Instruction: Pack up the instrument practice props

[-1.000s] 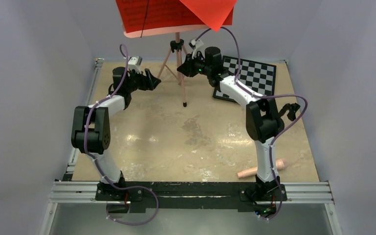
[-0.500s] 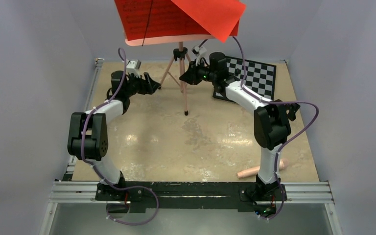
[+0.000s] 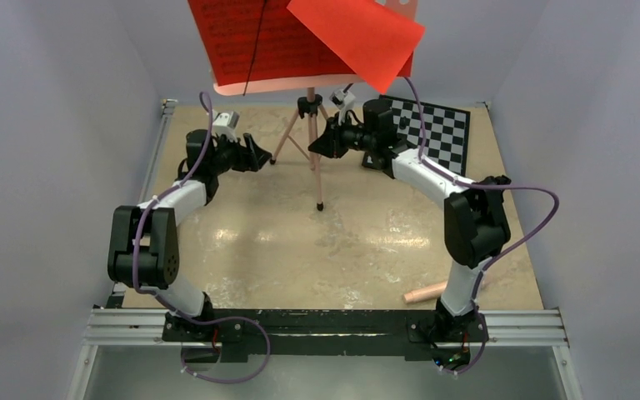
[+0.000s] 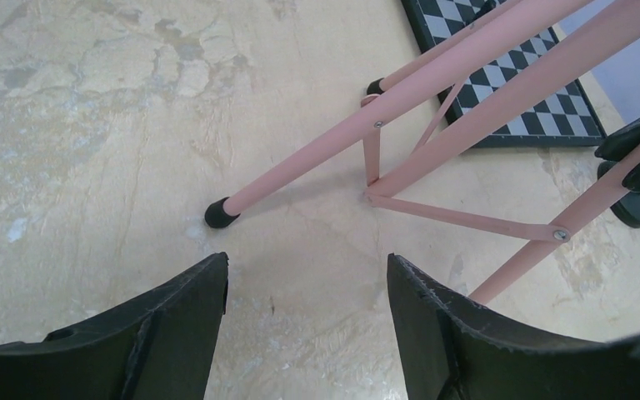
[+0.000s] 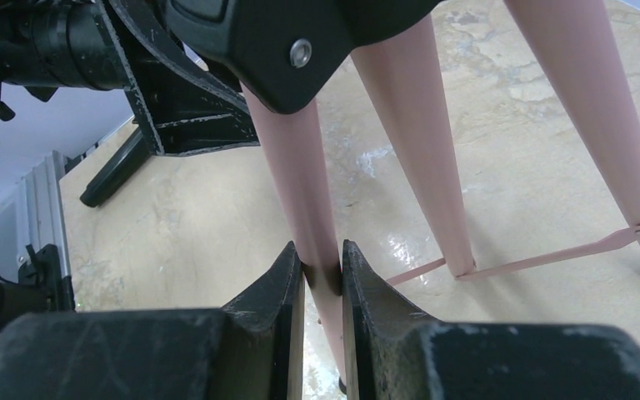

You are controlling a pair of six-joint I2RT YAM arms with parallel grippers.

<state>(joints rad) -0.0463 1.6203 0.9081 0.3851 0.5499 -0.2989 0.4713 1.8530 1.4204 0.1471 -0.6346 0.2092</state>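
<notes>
The pink tripod music stand (image 3: pixel 315 158) stands at the back middle, its tray holding red sheet-music pages (image 3: pixel 246 42); one red page (image 3: pixel 357 37) hangs askew at the right. My right gripper (image 3: pixel 323 143) is shut on one pink leg (image 5: pixel 312 208) just below the black hub. My left gripper (image 3: pixel 260 157) is open and empty, low over the table beside the stand's left foot (image 4: pixel 219 213). A small black round base (image 4: pixel 633 208) shows partly at the left wrist view's right edge. The microphone is out of view.
A black-and-white chessboard (image 3: pixel 437 129) lies at the back right, under the right arm. A pink cylinder (image 3: pixel 423 292) lies near the right arm's base. The tripod's thin braces (image 4: pixel 467 218) spread between the legs. Grey walls close in three sides.
The stand, held by my right gripper, has shifted: its tray and pages sit lower in view and the front foot is nearer. My left gripper has drawn slightly back toward my base.
</notes>
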